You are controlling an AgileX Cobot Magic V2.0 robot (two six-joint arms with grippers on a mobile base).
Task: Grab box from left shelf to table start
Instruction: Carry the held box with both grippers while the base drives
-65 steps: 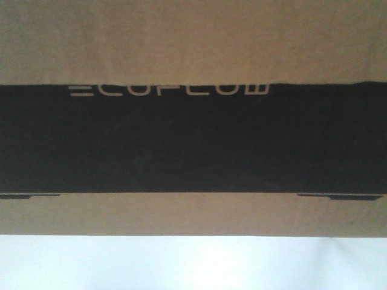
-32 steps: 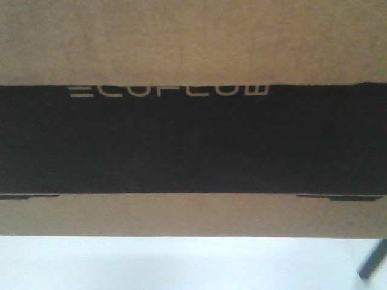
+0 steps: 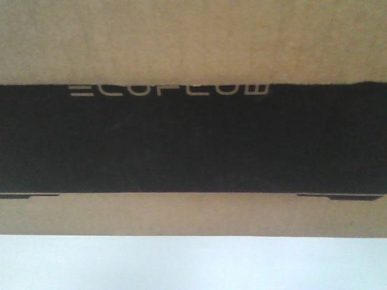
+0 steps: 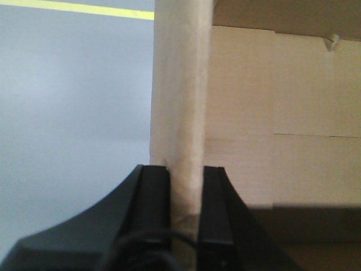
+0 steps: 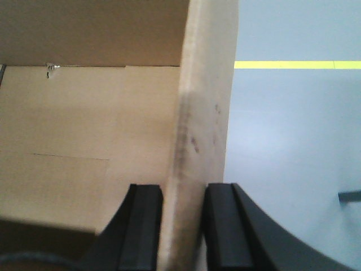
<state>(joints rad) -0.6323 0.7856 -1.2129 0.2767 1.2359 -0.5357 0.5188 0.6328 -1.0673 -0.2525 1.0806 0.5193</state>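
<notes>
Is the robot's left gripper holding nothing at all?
No, the left gripper is clamped onto an upright wall of the big brown cardboard box.

Saw a plain grey floor [image 4: 73,101] filling the left of the left wrist view, crossed at its far edge by a slightly slanted yellow line [image 4: 79,8]. Found the same floor and line on the right of the right wrist view, the line level there. Noted a short dark bar [image 5: 350,196] at the right edge, nearer than the line, too cropped to identify.
</notes>
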